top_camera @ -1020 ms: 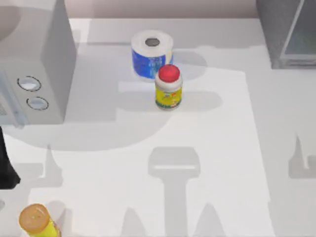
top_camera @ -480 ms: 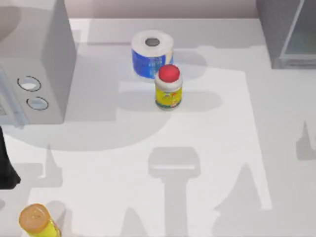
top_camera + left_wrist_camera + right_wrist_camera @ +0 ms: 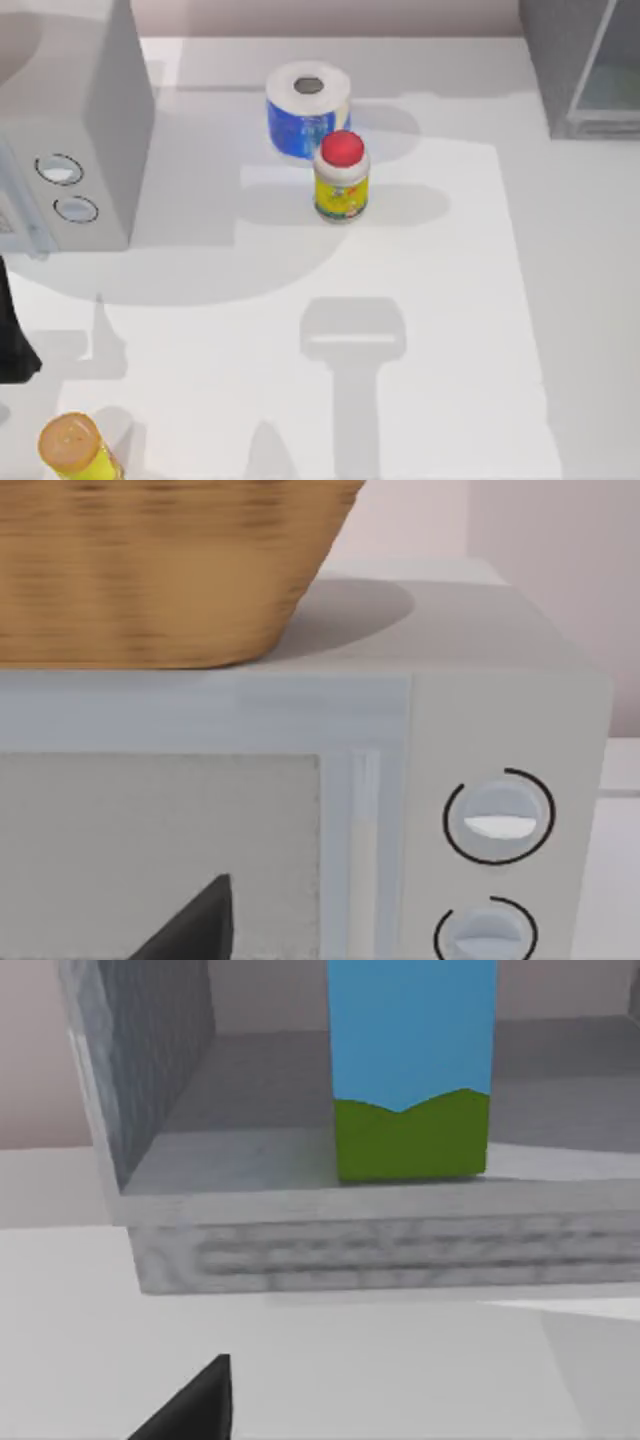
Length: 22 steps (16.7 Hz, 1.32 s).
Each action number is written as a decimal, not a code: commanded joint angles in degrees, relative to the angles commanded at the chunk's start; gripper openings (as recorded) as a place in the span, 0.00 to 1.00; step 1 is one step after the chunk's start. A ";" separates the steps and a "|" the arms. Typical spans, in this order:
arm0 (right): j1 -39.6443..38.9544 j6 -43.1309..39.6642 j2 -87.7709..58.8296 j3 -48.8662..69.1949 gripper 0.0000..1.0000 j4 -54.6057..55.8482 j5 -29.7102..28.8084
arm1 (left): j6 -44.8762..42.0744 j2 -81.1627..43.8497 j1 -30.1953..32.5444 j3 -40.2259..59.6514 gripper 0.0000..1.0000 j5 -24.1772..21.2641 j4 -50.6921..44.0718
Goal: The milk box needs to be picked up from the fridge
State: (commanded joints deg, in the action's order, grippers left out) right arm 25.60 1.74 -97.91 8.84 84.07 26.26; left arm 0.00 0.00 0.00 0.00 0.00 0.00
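Milk box [image 3: 411,1070] stands upright inside fridge [image 3: 150,1090] — long axis vertical, flat face toward right tool [image 3: 190,1405]. Light blue sides, green bottom band with wavy upper edge; top cut off by frame. Sits on fridge floor, beyond right tool, apart from it, behind grey front sill. Right tool state: cannot tell. Left tool [image 3: 195,925] faces grey dial box [image 3: 500,820] — state cannot tell. Fridge at bench [image 3: 400,400] far right corner.
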 joint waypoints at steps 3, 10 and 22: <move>3.72 -0.53 -4.07 1.43 1.00 6.78 2.51 | 0.00 0.00 0.00 0.00 1.00 0.00 0.00; 4.73 -0.69 -4.68 1.50 1.00 8.50 3.08 | 0.00 0.00 0.00 0.00 1.00 0.00 0.00; -13.80 0.89 -13.59 27.44 1.00 -2.07 -7.19 | 0.00 0.00 0.00 0.00 1.00 0.00 0.00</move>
State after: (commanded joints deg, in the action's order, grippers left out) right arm 11.80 2.63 -111.50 36.28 82.00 19.07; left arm 0.00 0.00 0.00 0.00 0.00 0.00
